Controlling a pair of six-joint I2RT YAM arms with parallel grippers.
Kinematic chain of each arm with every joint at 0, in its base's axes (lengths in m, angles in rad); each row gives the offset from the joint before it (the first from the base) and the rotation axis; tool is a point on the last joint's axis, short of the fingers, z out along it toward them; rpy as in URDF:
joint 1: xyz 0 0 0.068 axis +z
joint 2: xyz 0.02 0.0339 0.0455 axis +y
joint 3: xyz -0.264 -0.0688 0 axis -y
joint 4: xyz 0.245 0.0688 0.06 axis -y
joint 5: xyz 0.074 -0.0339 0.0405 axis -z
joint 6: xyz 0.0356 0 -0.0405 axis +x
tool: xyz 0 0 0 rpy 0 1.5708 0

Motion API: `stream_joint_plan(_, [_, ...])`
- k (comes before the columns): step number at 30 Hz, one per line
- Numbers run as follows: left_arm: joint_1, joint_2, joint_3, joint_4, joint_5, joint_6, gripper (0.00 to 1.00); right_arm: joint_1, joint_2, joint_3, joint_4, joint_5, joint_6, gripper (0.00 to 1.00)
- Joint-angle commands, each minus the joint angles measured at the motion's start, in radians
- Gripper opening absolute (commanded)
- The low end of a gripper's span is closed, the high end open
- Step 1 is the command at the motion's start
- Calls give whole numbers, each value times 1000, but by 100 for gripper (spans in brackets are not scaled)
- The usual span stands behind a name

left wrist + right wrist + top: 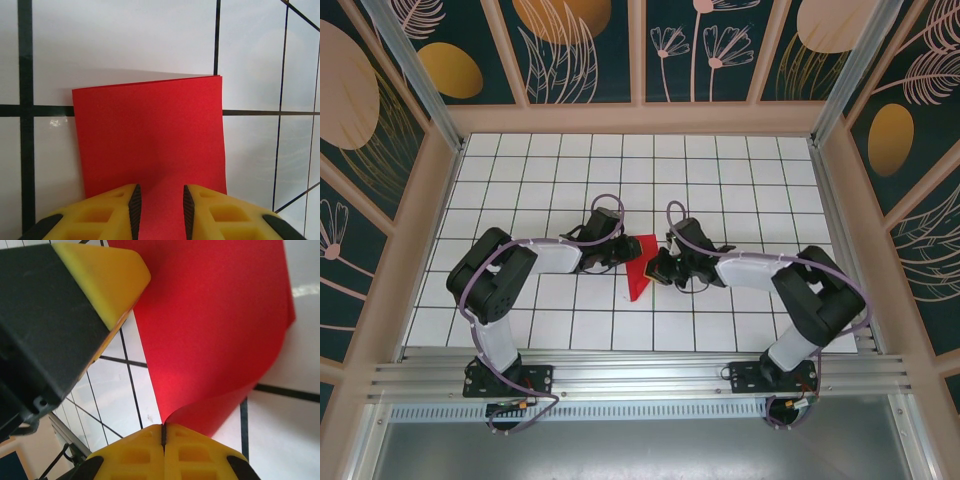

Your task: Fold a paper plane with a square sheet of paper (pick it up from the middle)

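The square sheet of paper [639, 268] is bright red and sits mid-table between both grippers, folded over on itself. In the left wrist view the sheet [150, 135] lies doubled with two loose edges at the far side. My left gripper [160, 210] is over its near part, open, with red paper showing in the gap between the pads. My right gripper [164, 434] is shut on one edge of the sheet [210, 325], which curls up from the pinch. From above, the left gripper [618, 252] and right gripper [658, 268] almost meet across the paper.
The white gridded table [720, 180] is enclosed by patterned walls [390, 150] on three sides. A metal rail [640, 375] carries both arm bases at the near edge. In the right wrist view, a yellow finger [107, 275] of the left arm looms close.
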Motion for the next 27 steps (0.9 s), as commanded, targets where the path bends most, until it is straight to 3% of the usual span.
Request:
stream_joint_plan(1, [1, 9, 9, -27, 8, 17, 32, 14, 40, 39, 33, 18, -24, 4])
stream_joint_plan(10, [18, -89, 22, -27, -67, 8, 33, 30, 82, 64, 9, 50, -36, 5])
stream_joint_plan(19, [30, 8, 52, -37, -44, 23, 24, 33, 80, 71, 18, 62, -43, 5])
stream_joint_plan(27, [31, 24, 55, -66, -62, 41, 23, 37, 100, 88, 42, 76, -49, 5])
